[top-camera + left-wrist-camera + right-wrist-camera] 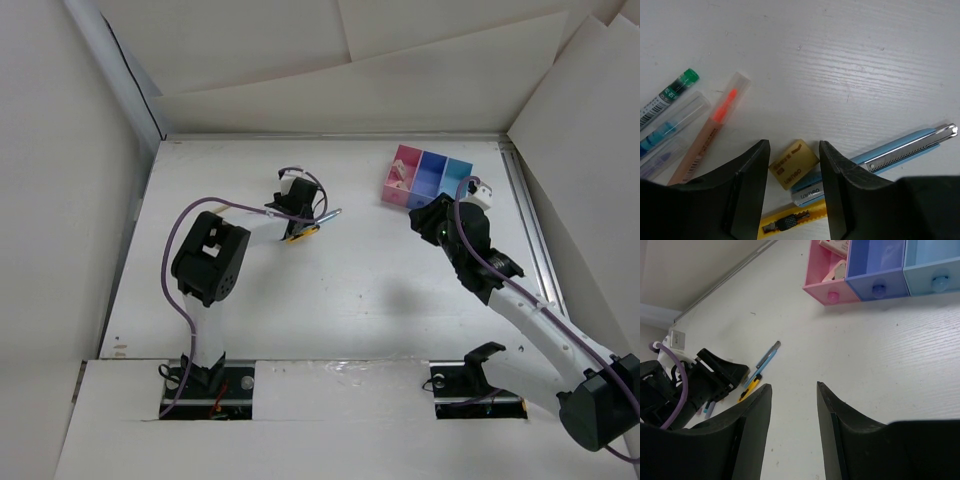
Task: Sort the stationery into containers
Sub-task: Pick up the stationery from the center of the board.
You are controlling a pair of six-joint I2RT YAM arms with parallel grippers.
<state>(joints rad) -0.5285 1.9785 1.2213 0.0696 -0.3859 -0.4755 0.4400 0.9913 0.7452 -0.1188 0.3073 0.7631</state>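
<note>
top external view: white table (330, 300). the containers (432, 185), three joined bins in a row, sit near the far right corner. the left gripper (300, 222) is low over the table toward the far edge, left of middle. only a blue utility knife (327, 213) and a yellow utility knife (304, 236) show beside it; anything else there is hidden under the arm. the right gripper (428, 215) hangs just on the near side of the bins.

left wrist view: shows what the overhead view hides.
- beige eraser (794, 164), flat on the table between the spread fingers (752, 185); cannot tell whether either pad touches it.
- the two knives, side by side, partly under one finger.
- on the other side, apart from the eraser: orange highlighter (710, 130) with a clear cap, green-capped pen (670, 90), clear-barrelled blue pens (670, 125), all roughly parallel.

right wrist view: right gripper jaws spread, nothing between them.
- pink bin (832, 290) at one end, holding pale small pieces (837, 270).
- dark blue bin (875, 282) in the middle.
- light blue bin (932, 277) at the other end.
- both knives, small, beside the left arm (690, 385).
</note>
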